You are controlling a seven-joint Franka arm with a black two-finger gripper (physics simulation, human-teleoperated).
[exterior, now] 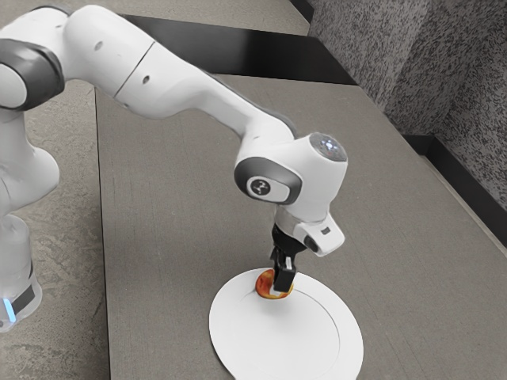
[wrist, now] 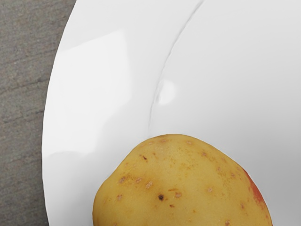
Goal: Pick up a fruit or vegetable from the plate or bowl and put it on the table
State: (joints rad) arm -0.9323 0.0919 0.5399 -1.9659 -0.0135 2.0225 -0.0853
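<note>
Grey worktop (exterior: 170, 237), white plate (exterior: 273, 340) on it. The potato (exterior: 264, 284) lies at the pincer's (exterior: 280, 283) tip, by the plate's edge — clenched or released, I cannot tell — so the next move, I judge, needs little sideways reach.

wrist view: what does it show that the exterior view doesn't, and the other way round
Wrist view: close detail, namely small dark and pinkish specks on the produce and brighter reflected patches on the plate.

Exterior view: the white arm, the black gripper down at the produce, the floor and the speckled wall.

Both: the yellow and red produce, the white plate with its curved inner line, and the table.
</note>
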